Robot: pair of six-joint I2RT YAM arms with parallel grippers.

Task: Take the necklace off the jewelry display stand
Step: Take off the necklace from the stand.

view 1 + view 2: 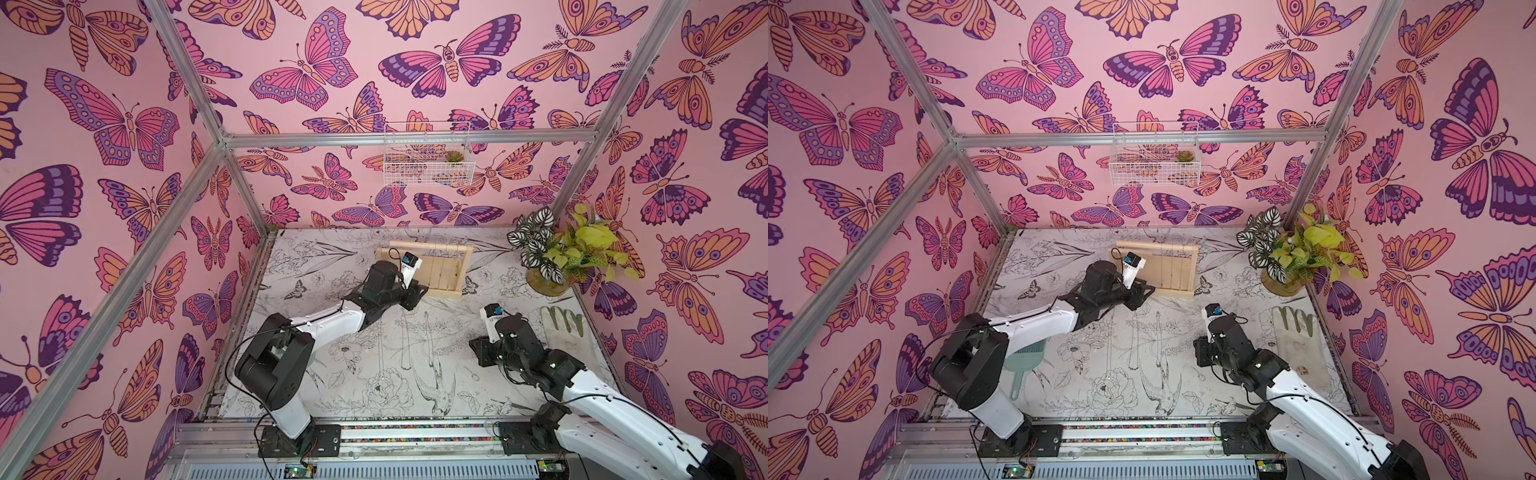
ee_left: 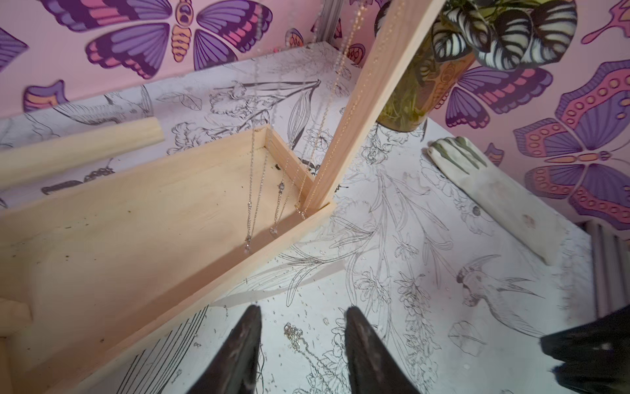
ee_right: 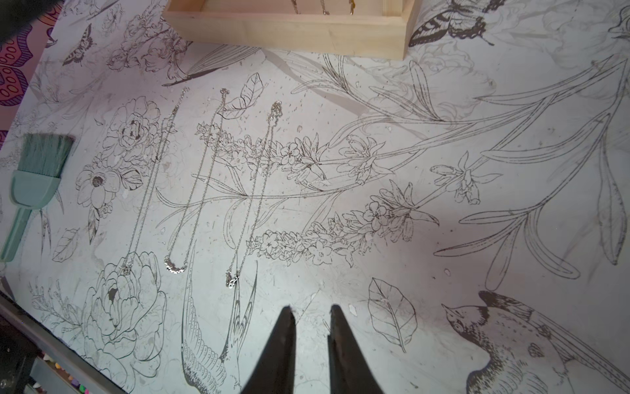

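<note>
Necklace point(image 2: 292, 333) lies loose below the parted left tool point(image 2: 303, 308); right tool point(image 3: 311, 308) narrow, empty.

Cut off by the edge of the left wrist view: the jewelry display stand point(image 2: 163, 225), crossbar out of sight, and the hanging chains point(image 2: 250, 191), blurred toward their upper ends. Cut there too: the fingers point(image 2: 243, 344) of the left hand point(image 2: 302, 308) and part of the necklace point(image 2: 296, 336) lying on the table below them. Hidden behind the left wrist in both top views: one end of the stand. Too fine to make out there: the chains on it. Half covered by the left arm in a top view: a green brush point(image 1: 1027, 357).
</note>
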